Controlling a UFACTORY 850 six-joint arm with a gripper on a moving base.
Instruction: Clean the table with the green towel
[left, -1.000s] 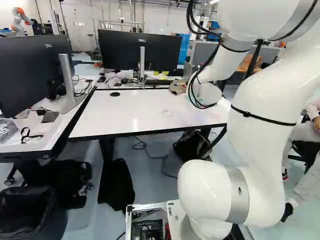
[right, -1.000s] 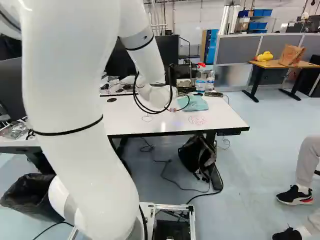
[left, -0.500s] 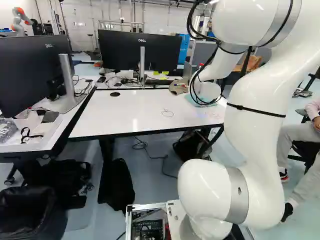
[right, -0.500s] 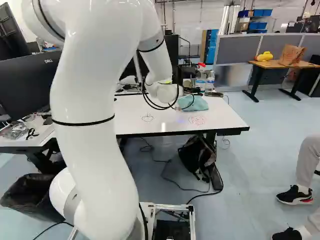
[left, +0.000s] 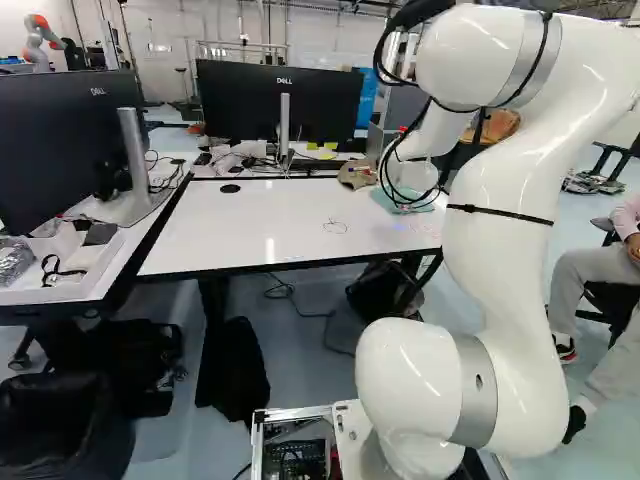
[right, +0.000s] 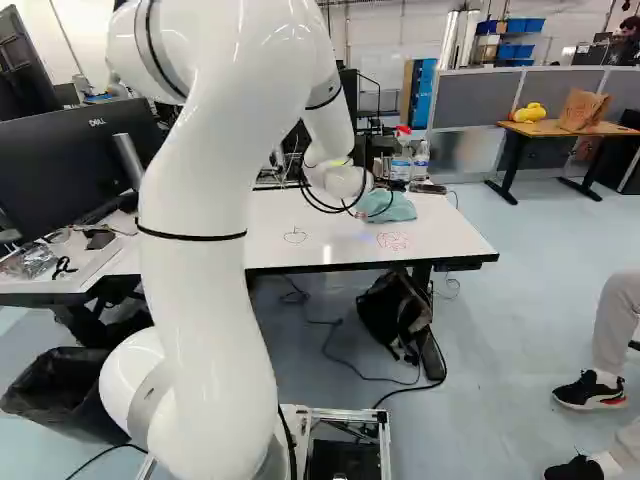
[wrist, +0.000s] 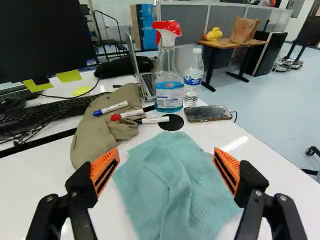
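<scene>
Picking up the green towel (wrist: 172, 187), at the table's (left: 265, 225) far right, seems in hand: the empty gripper (wrist: 166, 154), fingers wide apart, must next lower and pinch it.

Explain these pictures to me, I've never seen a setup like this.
The white machine is a robot arm. Two views come from cameras on its base, behind the arm, left and right. The third looks along the black gripper from the wrist. The table holds a green towel, what looks like a tan cap, markers, a phone, a spray bottle and a water bottle. Nothing is held: the gripper's two fingers stand open over the towel.
</scene>
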